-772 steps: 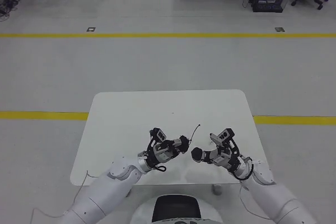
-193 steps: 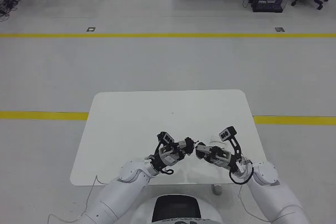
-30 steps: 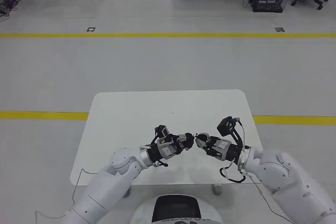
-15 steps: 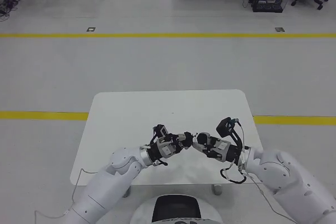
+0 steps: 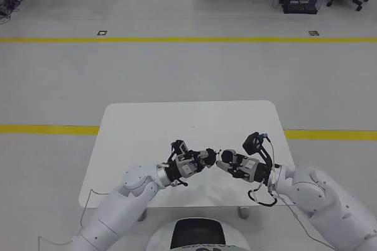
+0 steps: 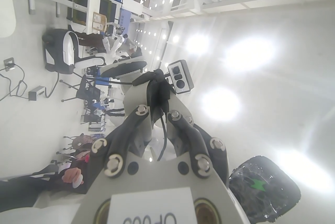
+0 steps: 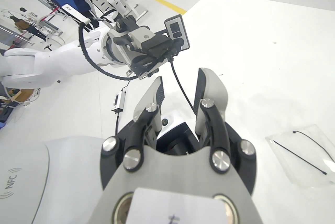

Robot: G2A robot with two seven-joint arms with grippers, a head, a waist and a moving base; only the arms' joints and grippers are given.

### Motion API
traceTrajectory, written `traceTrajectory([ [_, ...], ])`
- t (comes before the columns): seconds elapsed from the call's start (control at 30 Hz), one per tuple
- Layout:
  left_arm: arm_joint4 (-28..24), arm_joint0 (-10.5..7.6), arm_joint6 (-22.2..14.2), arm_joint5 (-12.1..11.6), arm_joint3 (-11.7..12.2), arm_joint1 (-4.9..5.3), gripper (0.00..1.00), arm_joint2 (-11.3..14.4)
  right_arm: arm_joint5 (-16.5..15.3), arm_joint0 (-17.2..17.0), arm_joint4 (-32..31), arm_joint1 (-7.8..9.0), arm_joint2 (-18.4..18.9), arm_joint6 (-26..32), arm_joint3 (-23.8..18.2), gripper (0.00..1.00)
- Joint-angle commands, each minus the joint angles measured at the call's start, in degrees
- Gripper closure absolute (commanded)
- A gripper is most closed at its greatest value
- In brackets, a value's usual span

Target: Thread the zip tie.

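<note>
Your top camera looks down on the table [image 5: 151,125]; wrist cameras ride behind the left claw [image 6: 157,89] and right claw [image 7: 183,77], facing each other.

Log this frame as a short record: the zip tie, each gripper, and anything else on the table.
zip tie: black, held up over the table
left gripper: shut on one end of the zip tie
right gripper: open, with the strap passing through it
bag: clear, lying flat on the table
spare tie: black, inside the bag
</note>
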Motion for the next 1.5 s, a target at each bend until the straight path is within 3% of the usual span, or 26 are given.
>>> traceTrajectory([
  [0.0, -0.26, 0.05, 0.02, 0.08, -0.01, 0.02, 1.0, 0.07, 0.0, 0.1, 0.11, 0.24, -0.27, -0.18, -0.01, 0.77],
  [0.6, -0.41, -0.1, -0.03, 0.08, -0.05, 0.27, 1.0, 0.69, 0.0, 1.08, 0.9, 1.97, -2.27, -1.87, 0.28, 0.93],
  [0.7, -0.47, -0.14, 0.0, 0.07, -0.09, 0.3, 1.0, 0.83, 0.0, 1.29, 1.01, 2.2, -2.56, -2.07, 0.35, 0.9],
  [0.8, -0.52, -0.18, 0.1, 0.02, -0.08, 0.33, 1.0, 0.92, 0.0, 1.51, 1.11, 2.43, -2.85, -2.27, 0.41, 0.79],
  [1.3, -0.75, -0.57, 0.04, 0.16, -0.15, 0.41, 1.0, 1.7, 0.0, 2.56, 1.02, 3.21, -4.34, -3.78, 0.83, 0.82],
  [1.47, -0.76, -0.63, 0.14, 0.06, -0.08, 0.47, 1.0, 1.81, 0.0, 3.02, 0.92, 3.33, -4.96, -4.37, 1.07, 0.98],
])
